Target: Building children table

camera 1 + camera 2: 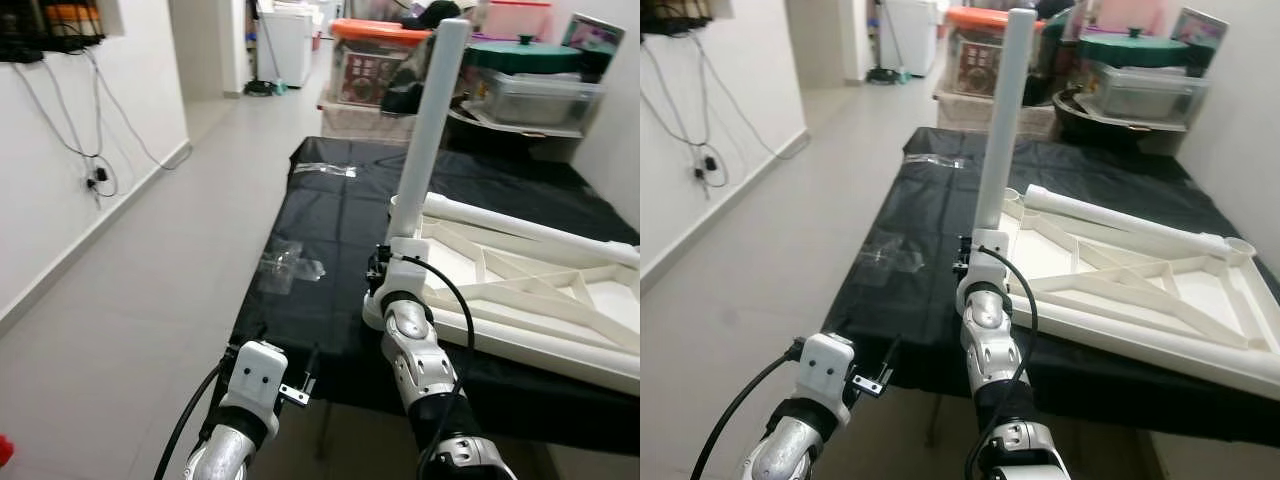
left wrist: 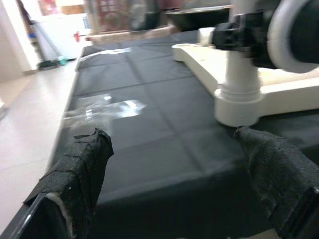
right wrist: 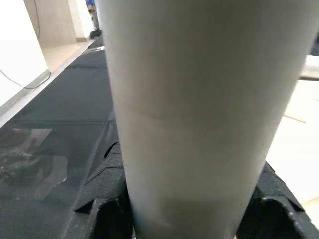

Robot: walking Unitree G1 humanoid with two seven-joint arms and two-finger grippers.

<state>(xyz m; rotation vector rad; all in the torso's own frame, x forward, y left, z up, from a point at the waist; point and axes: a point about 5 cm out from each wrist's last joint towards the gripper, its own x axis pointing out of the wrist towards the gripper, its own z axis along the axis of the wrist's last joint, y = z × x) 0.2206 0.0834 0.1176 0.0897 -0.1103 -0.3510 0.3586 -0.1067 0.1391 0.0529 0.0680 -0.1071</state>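
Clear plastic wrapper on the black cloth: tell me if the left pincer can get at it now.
Probably yes. The left pincer hangs open at the table's near edge, with only bare black cloth between it and the wrapper.

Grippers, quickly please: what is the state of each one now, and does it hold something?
Left gripper: open, holding nothing, at the near edge of the black table.
Right gripper: closed on the upright white table leg.

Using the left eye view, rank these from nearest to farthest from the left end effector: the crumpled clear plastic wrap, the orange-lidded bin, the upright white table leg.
From the left end effector, at the black sheet's near edge:
1. Crumpled clear plastic wrap, just ahead on the sheet.
2. Upright white table leg, ahead to the right, gripped by the right end effector.
3. Orange-lidded bin, far behind the sheet.
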